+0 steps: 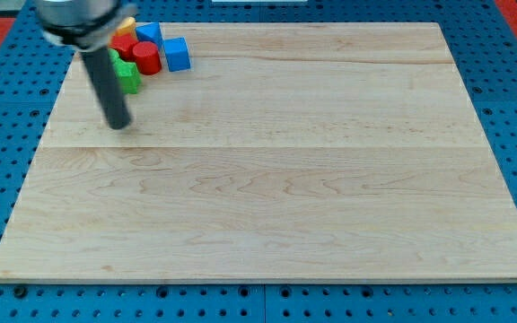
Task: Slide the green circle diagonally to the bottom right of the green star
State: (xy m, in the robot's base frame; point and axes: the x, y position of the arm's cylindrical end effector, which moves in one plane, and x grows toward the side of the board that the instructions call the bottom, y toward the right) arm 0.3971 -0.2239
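Note:
The blocks sit in a tight cluster at the view's top left corner of the wooden board [267,179]. A green block [130,76], its shape unclear, lies at the cluster's lower edge. A second bit of green [114,57] shows just above it, mostly hidden behind my rod. My tip [118,125] is moving low over the board just below the cluster, a short way below and left of the green block, not touching it. I cannot tell which green block is the circle and which the star.
A red cylinder [146,57] and another red block [126,46] sit right of the green ones. A blue cube [177,54] lies at the cluster's right, a second blue block [149,34] above. A yellow block [127,24] peeks out by the arm.

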